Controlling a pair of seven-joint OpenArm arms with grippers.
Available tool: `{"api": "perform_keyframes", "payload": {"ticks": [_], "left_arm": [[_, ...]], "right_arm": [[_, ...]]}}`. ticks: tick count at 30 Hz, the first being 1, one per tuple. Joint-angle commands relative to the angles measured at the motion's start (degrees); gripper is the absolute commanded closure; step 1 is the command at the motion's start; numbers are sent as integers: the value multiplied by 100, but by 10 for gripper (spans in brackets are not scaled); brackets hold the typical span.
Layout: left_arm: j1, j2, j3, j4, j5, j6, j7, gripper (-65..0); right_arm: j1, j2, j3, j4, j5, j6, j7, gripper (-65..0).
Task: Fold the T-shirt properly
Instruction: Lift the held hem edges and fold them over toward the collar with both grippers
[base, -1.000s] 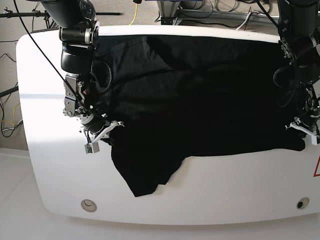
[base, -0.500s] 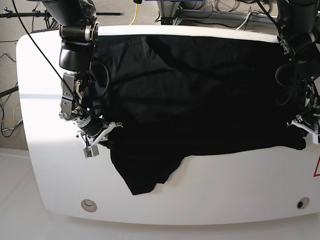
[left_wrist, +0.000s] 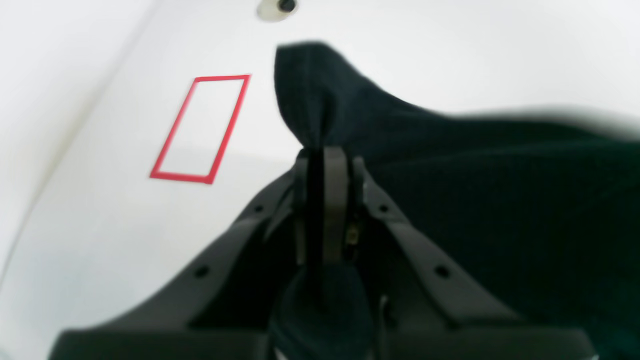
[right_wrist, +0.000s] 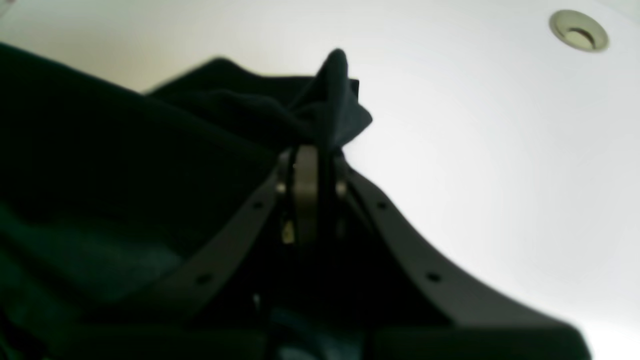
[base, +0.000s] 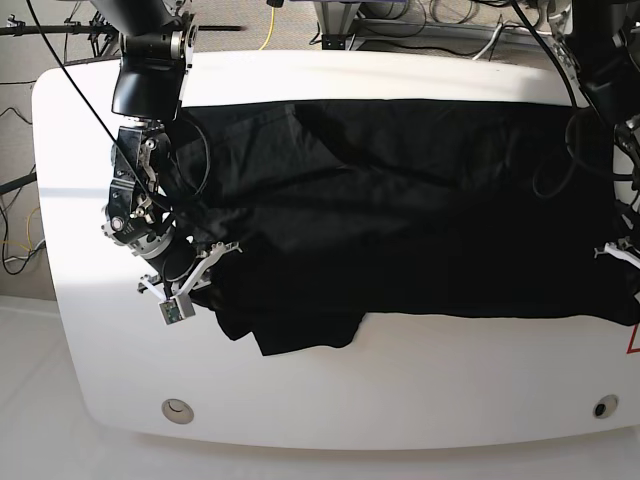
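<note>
Both grippers were closed on the T-shirt (base: 400, 200). The left gripper (left_wrist: 320, 150) and the right gripper (right_wrist: 312, 147) each pinched a near corner, probably to stretch the cloth flat on the table (base: 450, 390).

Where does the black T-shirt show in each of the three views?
Base: T-shirt spread across the table's middle, to the picture's right edge.
Left wrist: right and centre, a corner pinched upward.
Right wrist: left half, a bunched tip at centre.
Shared landmark: white table, with its round holes.
</note>
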Motion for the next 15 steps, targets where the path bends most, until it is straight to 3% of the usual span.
{"api": "perform_keyframes", "payload": {"ticks": [1, 15], "left_arm": [[15, -33, -2, 249, -100, 17, -47, 0], [527, 7, 35, 660, -743, 23, -142, 0]], "right_arm": [[113, 84, 32, 281, 74, -7, 57, 0], [-400, 156, 77, 904, 55, -37, -133, 0]]}}
